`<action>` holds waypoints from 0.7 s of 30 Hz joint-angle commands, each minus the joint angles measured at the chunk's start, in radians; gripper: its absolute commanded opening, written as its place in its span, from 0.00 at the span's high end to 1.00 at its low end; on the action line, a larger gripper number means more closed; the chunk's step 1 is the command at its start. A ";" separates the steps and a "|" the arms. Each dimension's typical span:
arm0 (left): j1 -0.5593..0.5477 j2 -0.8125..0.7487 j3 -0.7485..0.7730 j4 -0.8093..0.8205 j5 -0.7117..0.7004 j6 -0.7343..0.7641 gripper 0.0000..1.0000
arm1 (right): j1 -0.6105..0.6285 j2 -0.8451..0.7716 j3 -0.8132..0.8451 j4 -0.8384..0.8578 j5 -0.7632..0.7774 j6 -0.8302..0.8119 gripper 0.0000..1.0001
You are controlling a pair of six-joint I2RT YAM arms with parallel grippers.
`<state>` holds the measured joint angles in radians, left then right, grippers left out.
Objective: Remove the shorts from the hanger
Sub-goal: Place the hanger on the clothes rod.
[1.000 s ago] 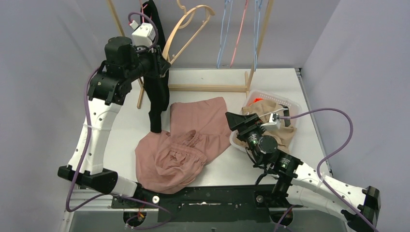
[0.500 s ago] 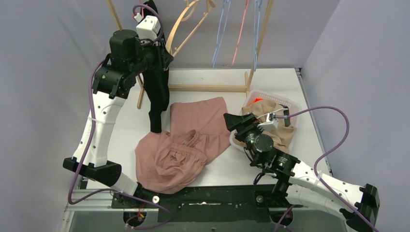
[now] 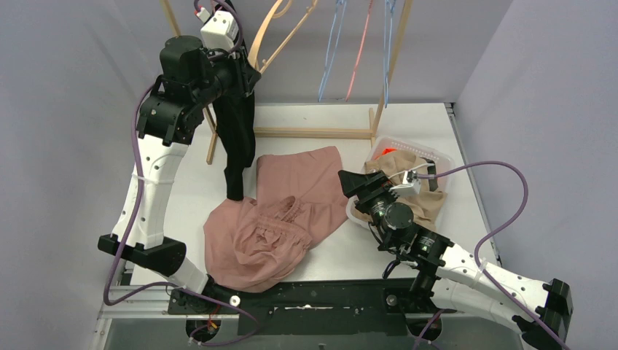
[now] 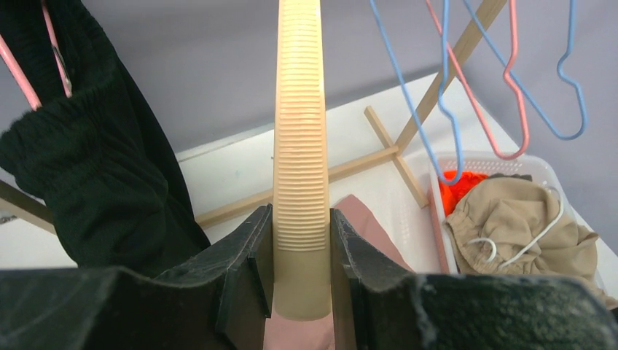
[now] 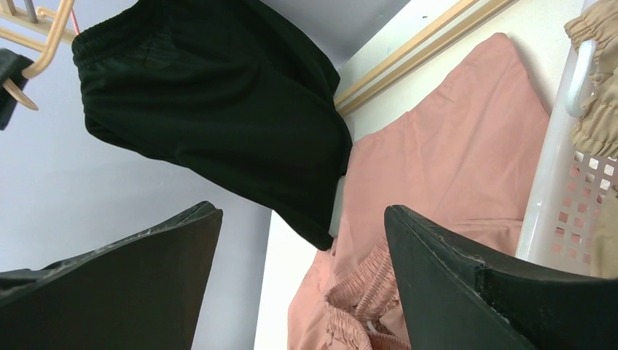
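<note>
Mostly done, I'd say: dusty pink drawstring shorts [image 3: 270, 215] lie on the worktop [image 3: 415, 120], beige shorts [image 3: 408, 182] and bright orange shorts [image 4: 463, 186] sit in the white plastic basket [image 3: 437, 157], only the dark gathered-waist shorts [image 3: 237, 138] hang on the thin pink hanger [image 4: 22, 73]; left hand [image 4: 301, 233] is clamped on the bare beige ribbed plastic hanger [image 4: 299, 146], right hand [image 5: 302, 213] is wide open and empty.

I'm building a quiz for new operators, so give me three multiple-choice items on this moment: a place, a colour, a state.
1. Where do the beige drawstring shorts lie? A) on the floor B) in the white plastic basket C) on a hanger
2. What colour is the ribbed plastic hanger the left hand clamps? A) blue B) cream C) black
3. The right hand is: A) open, empty B) shut on fabric C) shut on a hanger
Answers: 1B, they sit inside its walls; 2B, cream ribs show in its grip; 3A, it stands wide with nothing inside.
</note>
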<state>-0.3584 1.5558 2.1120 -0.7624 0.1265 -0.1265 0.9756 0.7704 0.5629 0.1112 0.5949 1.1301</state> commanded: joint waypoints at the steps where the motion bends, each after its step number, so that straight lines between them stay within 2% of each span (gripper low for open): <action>1: -0.002 0.053 0.142 0.066 -0.006 0.012 1.00 | -0.007 -0.002 0.032 0.014 0.023 -0.006 0.15; 7: -0.002 0.114 0.196 0.050 0.001 0.006 1.00 | -0.011 -0.009 0.032 0.009 0.016 -0.006 0.15; 11: -0.005 0.125 0.179 0.039 0.020 0.009 1.00 | -0.012 -0.015 0.032 0.000 0.019 -0.003 0.15; 18: -0.019 0.019 -0.027 0.119 0.028 0.014 1.00 | -0.012 -0.011 0.031 -0.004 0.027 -0.002 0.15; 20: -0.019 -0.013 -0.082 0.139 0.035 0.014 0.90 | -0.015 -0.004 0.034 -0.003 0.020 -0.005 0.14; 21: -0.019 -0.027 -0.111 0.143 0.036 0.014 0.81 | -0.016 -0.001 0.037 -0.001 0.017 -0.012 0.14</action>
<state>-0.3725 1.6207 2.0727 -0.7006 0.1421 -0.1242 0.9680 0.7704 0.5629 0.0948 0.5945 1.1316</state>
